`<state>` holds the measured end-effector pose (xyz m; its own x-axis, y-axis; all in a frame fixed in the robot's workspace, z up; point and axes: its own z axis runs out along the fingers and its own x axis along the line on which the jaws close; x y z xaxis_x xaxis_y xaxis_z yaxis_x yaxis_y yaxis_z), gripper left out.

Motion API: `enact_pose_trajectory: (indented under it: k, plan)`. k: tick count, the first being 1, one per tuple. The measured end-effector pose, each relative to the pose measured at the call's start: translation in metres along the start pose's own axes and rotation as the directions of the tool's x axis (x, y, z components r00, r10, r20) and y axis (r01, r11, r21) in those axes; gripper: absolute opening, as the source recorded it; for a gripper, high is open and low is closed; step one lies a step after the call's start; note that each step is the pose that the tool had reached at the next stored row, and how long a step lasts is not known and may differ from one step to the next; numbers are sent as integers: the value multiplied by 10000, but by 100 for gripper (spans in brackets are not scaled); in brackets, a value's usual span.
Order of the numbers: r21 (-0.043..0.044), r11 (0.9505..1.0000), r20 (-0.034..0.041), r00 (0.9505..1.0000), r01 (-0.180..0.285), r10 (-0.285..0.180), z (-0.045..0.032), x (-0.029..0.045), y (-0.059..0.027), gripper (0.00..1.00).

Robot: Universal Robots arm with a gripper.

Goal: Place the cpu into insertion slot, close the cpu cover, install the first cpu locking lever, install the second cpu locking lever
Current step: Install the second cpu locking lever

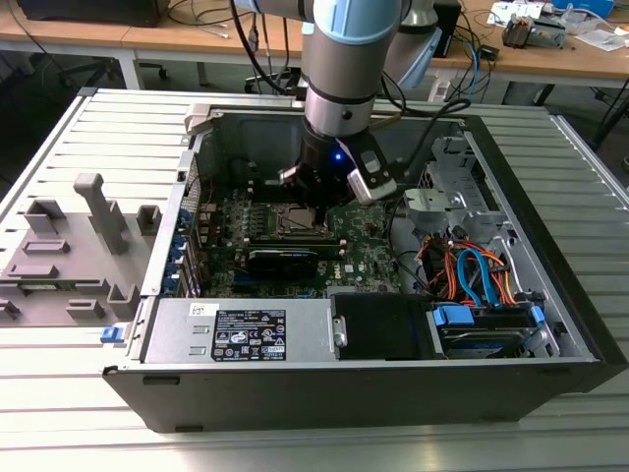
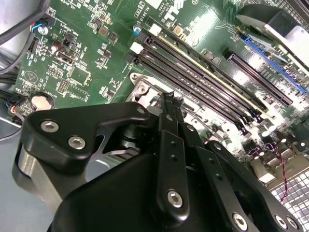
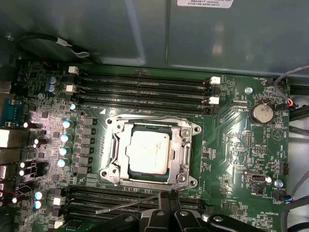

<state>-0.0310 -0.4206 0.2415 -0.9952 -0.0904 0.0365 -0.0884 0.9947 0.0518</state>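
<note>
Already the cpu (image 3: 147, 152) sits under the closed cpu cover (image 3: 186, 153); pressed-together fingers (image 3: 169, 200) at its 6 o'clock suggest lever work.

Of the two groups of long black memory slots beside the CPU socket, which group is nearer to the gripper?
The memory slots on the gripper's side of the insertion slot; the other group lies across it, toward the case wall.
</note>
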Motion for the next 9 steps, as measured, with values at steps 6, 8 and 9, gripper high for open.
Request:
enact_pose_trajectory:
  k: [6,8,9]
  plan:
    - [0,10000,0,10000,0,0,-1,3,-29,11]
    - [0,10000,-1,10000,0,0,-2,3,-36,11]
    - [1,10000,-1,10000,0,0,-2,4,-43,11]
